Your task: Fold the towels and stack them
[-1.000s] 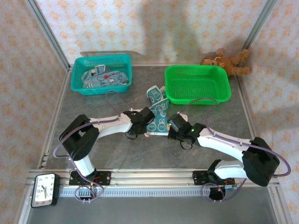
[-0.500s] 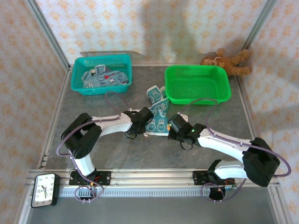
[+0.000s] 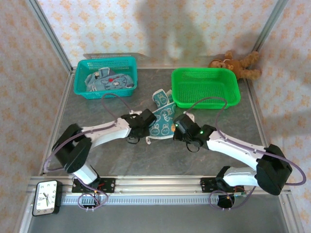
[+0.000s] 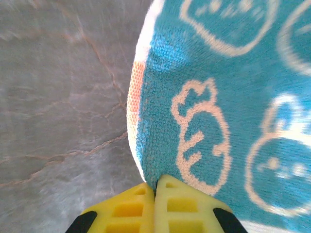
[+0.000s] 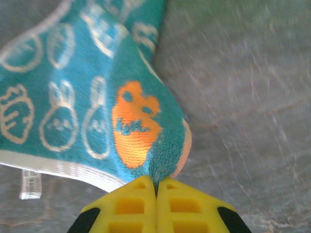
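Towel [image 3: 163, 120] | left tool [image 4: 155, 180] clamps carrot-print edge | right tool [image 5: 156, 184] clamps orange-face corner, tag [image 5: 30, 184] nearby

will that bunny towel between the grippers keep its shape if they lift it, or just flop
Probably floppy: the bunny towel buckles into a soft ridge where the right gripper pinches it. Likely light and not slippery: looped terry pile shows by the left gripper, so both pinches should hold.
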